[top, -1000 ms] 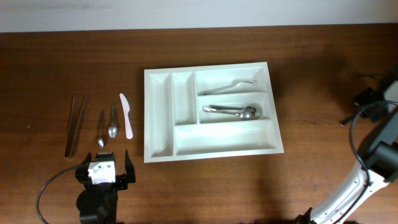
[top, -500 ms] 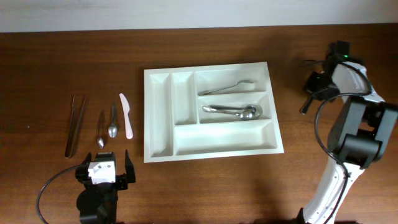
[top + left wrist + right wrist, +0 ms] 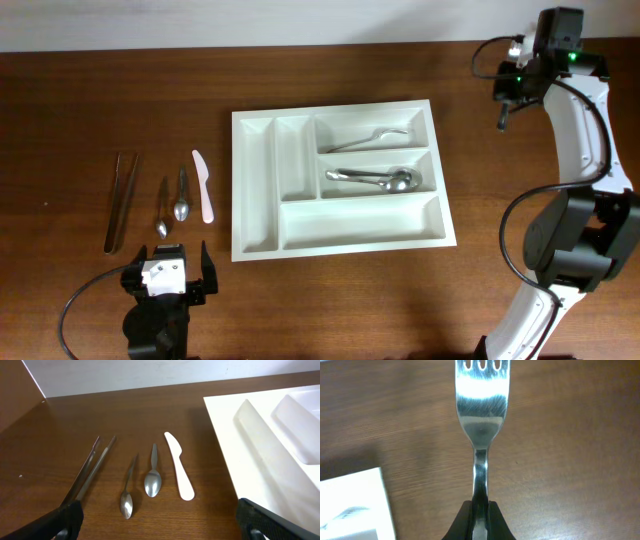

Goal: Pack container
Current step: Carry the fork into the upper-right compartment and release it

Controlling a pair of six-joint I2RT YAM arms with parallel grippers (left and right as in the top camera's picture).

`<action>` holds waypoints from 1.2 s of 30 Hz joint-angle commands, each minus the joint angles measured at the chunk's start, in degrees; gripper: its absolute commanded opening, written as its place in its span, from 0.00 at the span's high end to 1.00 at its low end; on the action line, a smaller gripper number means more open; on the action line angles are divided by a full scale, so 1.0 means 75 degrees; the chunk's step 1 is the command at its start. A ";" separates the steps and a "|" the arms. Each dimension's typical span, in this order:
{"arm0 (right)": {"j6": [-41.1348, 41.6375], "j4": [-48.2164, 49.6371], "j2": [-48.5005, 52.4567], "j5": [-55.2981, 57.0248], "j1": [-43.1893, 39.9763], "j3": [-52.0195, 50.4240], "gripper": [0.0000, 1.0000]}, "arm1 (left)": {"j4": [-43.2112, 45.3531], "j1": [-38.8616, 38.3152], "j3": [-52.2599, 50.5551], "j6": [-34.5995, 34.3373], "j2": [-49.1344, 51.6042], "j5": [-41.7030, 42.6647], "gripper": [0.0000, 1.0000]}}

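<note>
Pinching a stiff, slick fork (image 3: 481, 415) by its handle, right fingers (image 3: 460, 527) near the table's (image 3: 100, 100) far-right corner; left fingers (image 3: 65, 520) spread

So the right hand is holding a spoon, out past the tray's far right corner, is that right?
Not quite: it's a fork, not a spoon. The right wrist view shows its tines above the closed right hand. The rest holds.
</note>
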 commanded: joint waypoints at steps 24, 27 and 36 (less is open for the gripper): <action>-0.8338 -0.0382 -0.0117 -0.0918 0.3322 0.0347 0.96 | 0.0015 -0.0044 -0.0058 0.0122 -0.0047 -0.0052 0.01; -0.8437 -0.0385 0.0047 -0.1003 0.3386 0.0347 0.96 | 0.0015 -0.0044 -0.0058 0.0122 -0.0047 -0.0052 0.01; -0.8527 -0.0408 0.0699 -0.0994 0.3372 0.0335 0.96 | 0.0015 -0.0044 -0.0058 0.0122 -0.0047 -0.0052 0.01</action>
